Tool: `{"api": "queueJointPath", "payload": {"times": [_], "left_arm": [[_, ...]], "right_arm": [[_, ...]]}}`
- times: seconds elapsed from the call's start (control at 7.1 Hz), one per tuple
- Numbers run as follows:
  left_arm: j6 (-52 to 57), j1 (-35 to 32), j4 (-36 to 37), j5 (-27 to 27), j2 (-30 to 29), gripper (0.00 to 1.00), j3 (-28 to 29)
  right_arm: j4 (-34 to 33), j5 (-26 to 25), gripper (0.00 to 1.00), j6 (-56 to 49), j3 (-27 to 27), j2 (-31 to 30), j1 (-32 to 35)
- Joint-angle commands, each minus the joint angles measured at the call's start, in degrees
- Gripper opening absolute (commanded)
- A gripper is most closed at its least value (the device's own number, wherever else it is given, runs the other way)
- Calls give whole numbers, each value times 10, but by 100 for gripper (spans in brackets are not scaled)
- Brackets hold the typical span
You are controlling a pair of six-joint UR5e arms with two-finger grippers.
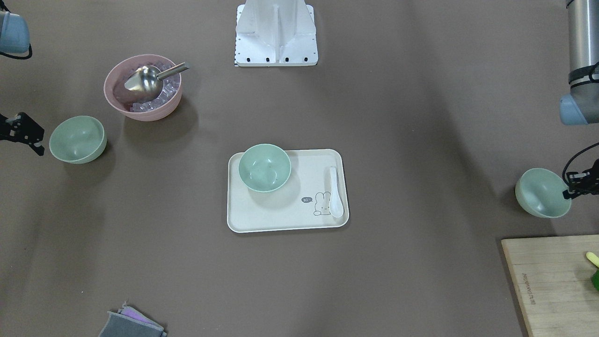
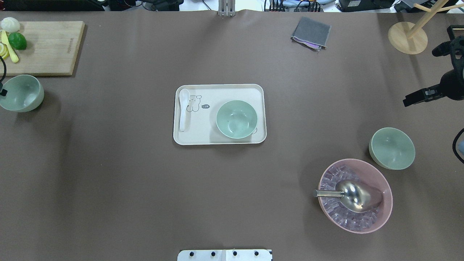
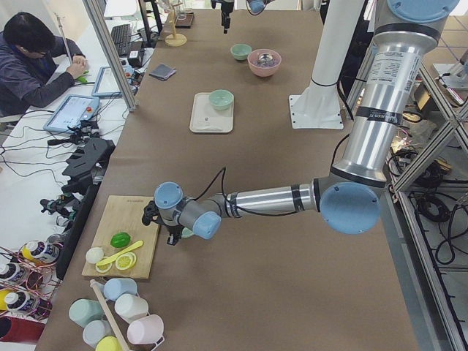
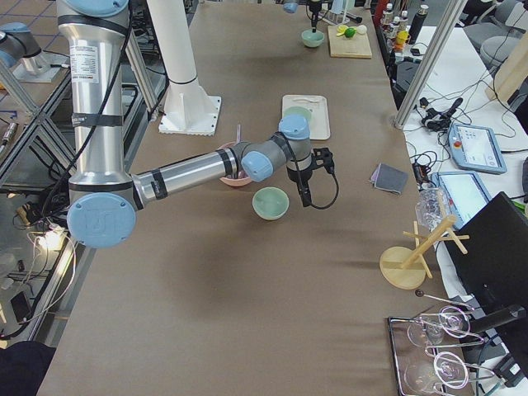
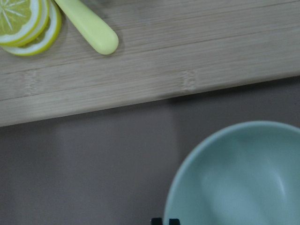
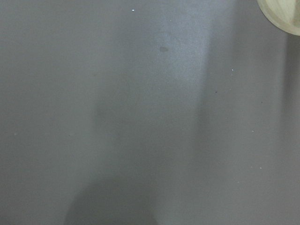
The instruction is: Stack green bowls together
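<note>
The left gripper (image 1: 573,188) stands at the rim of the green bowl by the board (image 1: 540,193). Its dark tips show right at that rim in the wrist view, but I cannot tell whether the jaws are clamped on it or only straddle it. The right gripper (image 1: 33,138) hangs just beside the second green bowl (image 1: 77,139), apart from it, and how far it is spread cannot be made out either. The third green bowl (image 1: 264,167) sits upright in a corner of the cream tray (image 1: 281,222) at mid-table, well apart from the other two, and nothing is stacked yet. All three are thin-walled, round, matte plastic with smooth sides. A pinch on one edge would likely let a bowl swing or slip, and a tilted bowl could catch on the rim below instead of nesting. The tray looks light and slick, so a push could slide it or jog the glossy white spoon (image 1: 335,192). The pink bowl (image 1: 140,113) of ice, with its metal scoop (image 1: 145,83), is near enough to the second bowl to be knocked.
</note>
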Motion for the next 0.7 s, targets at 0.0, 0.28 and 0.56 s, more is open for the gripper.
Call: {"api": "queueJointPath", "payload": {"times": [0.0, 0.28, 0.56], "left_arm": [[-5, 0, 1, -3, 1, 0, -44], [-95, 0, -1, -12, -2, 0, -121], [-244, 62, 1, -4, 4, 0, -236]], "right_arm": [[0, 0, 99, 0, 0, 1, 0], [0, 1, 99, -1, -1, 0, 0], [0, 0, 100, -1, -2, 0, 0]]}}
